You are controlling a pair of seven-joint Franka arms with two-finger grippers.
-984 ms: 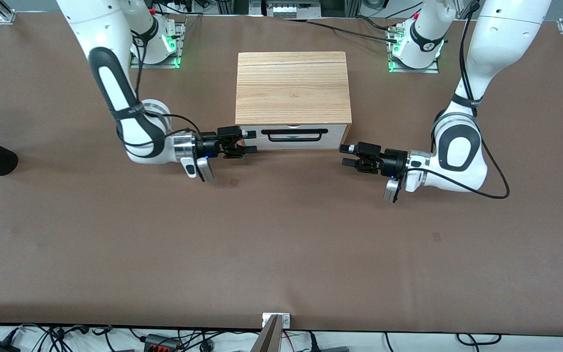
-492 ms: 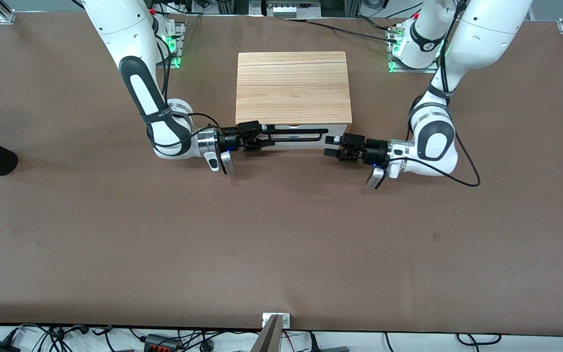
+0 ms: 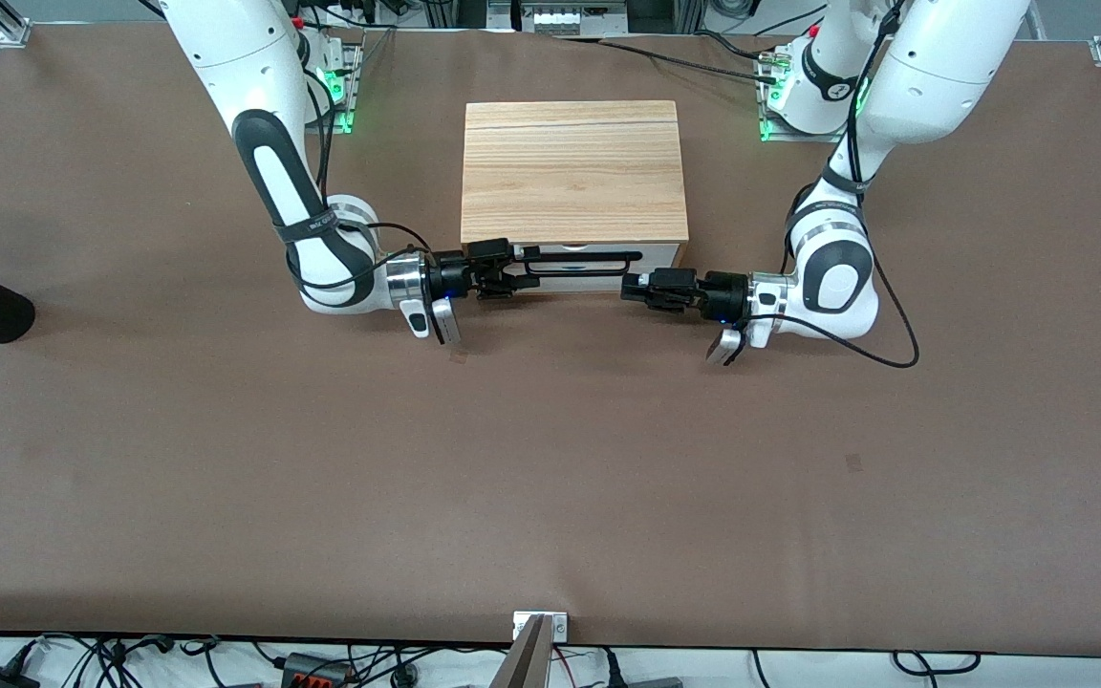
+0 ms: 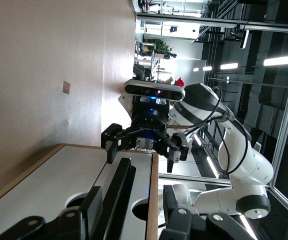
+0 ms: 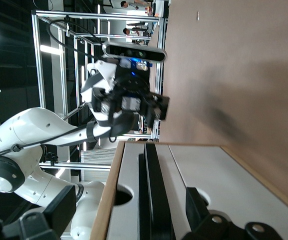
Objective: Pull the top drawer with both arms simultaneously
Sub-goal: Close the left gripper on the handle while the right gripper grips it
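Top drawer point(image 3: 577, 269) handle point(image 3: 581, 264) is getting flanked: left hand point(image 3: 629, 287) narrowing, right hand point(image 3: 516, 270) spread around its end, both arrived, drawer unopened.

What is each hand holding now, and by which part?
Nothing is gripped yet. Both the left hand and right hand straddle the black handle of the top drawer, open.

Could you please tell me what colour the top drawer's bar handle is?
Black, clearest in the right wrist view: bar handle on the top drawer.
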